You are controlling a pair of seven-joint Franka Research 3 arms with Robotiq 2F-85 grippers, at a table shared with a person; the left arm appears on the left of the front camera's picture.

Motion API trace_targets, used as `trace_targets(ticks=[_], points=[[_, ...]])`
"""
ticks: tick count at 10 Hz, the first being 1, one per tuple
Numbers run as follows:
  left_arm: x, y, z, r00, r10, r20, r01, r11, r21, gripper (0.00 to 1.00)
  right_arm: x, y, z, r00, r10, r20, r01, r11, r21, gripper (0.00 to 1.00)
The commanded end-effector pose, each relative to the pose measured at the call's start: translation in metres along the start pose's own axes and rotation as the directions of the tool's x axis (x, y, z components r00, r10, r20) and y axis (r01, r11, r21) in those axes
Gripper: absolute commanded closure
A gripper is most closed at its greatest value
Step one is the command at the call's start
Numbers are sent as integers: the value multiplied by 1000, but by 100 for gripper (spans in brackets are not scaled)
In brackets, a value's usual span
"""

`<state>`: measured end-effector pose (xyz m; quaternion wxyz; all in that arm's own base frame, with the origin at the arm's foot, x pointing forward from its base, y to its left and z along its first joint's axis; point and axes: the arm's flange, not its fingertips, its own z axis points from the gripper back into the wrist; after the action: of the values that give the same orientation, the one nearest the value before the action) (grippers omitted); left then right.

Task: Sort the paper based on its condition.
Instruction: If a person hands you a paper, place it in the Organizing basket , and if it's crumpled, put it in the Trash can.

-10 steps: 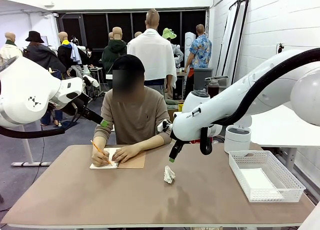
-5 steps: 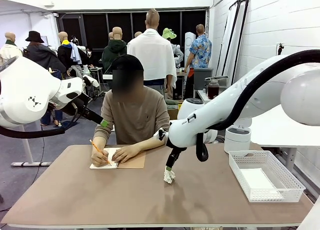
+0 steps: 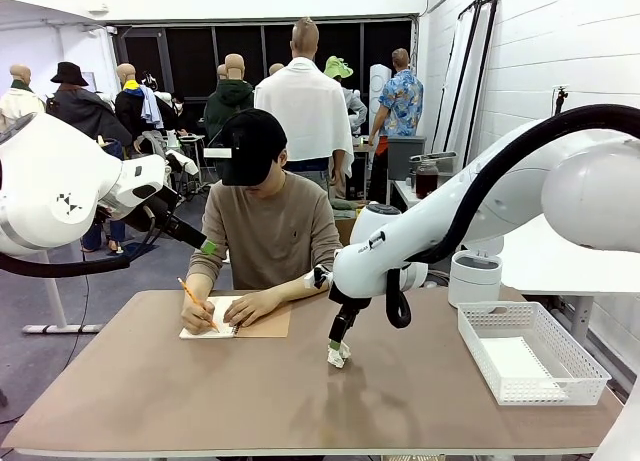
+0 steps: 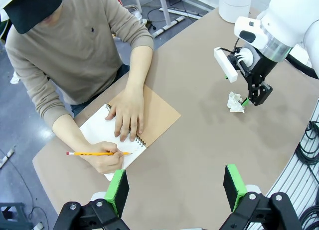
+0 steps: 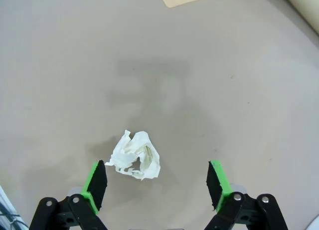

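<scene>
A crumpled white paper ball (image 3: 339, 355) lies mid-table. My right gripper (image 3: 335, 345) hangs just above it, open. In the right wrist view the ball (image 5: 135, 155) sits between the green pads, nearer the left finger (image 5: 96, 182), with the gripper (image 5: 156, 182) spread wide. The left wrist view shows the ball (image 4: 234, 101) beside the right gripper (image 4: 256, 94). My left gripper (image 4: 176, 186) is open and holds nothing, high over the person's side; it also shows at the left (image 3: 207, 247). A flat white sheet (image 3: 512, 363) lies in the basket.
The person writes with a pencil (image 4: 94, 153) in a brown-covered spiral notebook (image 3: 235, 319), one hand (image 4: 127, 110) flat on the page. A white mesh basket (image 3: 505, 308) stands at the right. A white cylinder (image 3: 474, 278) stands behind it.
My right gripper has come down and slightly left until it hangs right over the crumpled ball. The left arm has stayed still, and the person keeps writing.
</scene>
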<state>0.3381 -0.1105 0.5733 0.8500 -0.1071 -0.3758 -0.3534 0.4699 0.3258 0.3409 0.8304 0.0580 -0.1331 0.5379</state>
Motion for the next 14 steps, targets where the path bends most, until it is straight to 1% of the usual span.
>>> trace_targets(ticks=[1, 5, 7, 9, 10, 11, 13, 14], points=[[-1, 1, 0, 1000, 3, 0, -3, 1000, -7, 0, 7, -7, -8, 999, 20, -36, -19, 1000, 22, 0], [-1, 1, 0, 1000, 3, 0, -3, 1000, -7, 0, 13, -10, -24, 998, 37, -53, -34, 998, 52, 0], [-1, 1, 0, 1000, 3, 0, -3, 1000, -7, 0, 15, -10, -32, 998, 22, -66, -17, 997, 77, 0], [-1, 1, 0, 1000, 3, 0, -3, 1000, -7, 0, 16, -12, -33, 997, 25, -77, -20, 997, 74, 0], [-1, 1, 0, 1000, 3, 0, -3, 1000, -7, 0, 17, -12, -34, 996, 28, -88, -21, 996, 88, 17], [-1, 1, 0, 1000, 3, 0, -3, 1000, -7, 0, 17, -10, -34, 996, 29, -81, -22, 995, 94, 24], [-1, 1, 0, 1000, 3, 0, -3, 1000, -7, 0, 17, -11, -34, 995, 26, -91, -17, 995, 97, 24], [-1, 1, 0, 1000, 3, 0, -3, 1000, -7, 0, 17, -11, -34, 995, 22, -97, -12, 995, 100, 42]])
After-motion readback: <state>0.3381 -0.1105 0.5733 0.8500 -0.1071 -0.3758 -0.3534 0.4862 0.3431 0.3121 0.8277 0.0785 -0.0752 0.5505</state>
